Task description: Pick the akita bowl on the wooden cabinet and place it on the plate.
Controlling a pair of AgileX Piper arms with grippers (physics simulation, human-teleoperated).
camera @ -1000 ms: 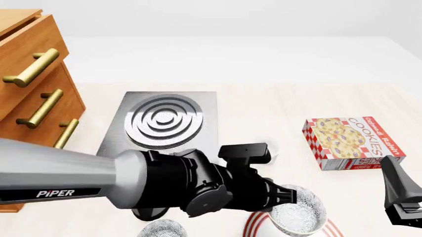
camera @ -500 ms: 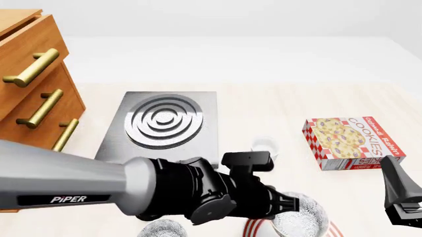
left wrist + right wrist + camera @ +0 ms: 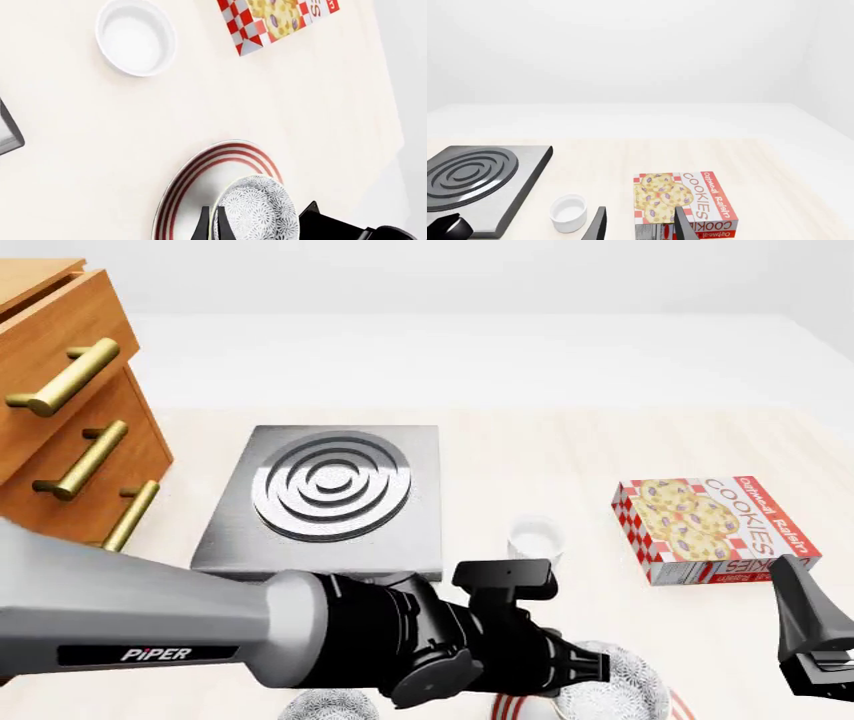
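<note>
Akita bowl [image 3: 259,211] has dropped lower over half a second and now sits over the plate [image 3: 193,185], toward its 4 o'clock side. Left gripper [image 3: 211,226] remains pinched narrow on the bowl's rim. Right gripper [image 3: 638,224] idles with fingers apart, holding nothing. I judge release comes next.

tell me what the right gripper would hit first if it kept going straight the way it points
Probably the cookie box: it lies just past the open right gripper, about in line with its fingers. Depth is unclear, so it may pass over the box.
</note>
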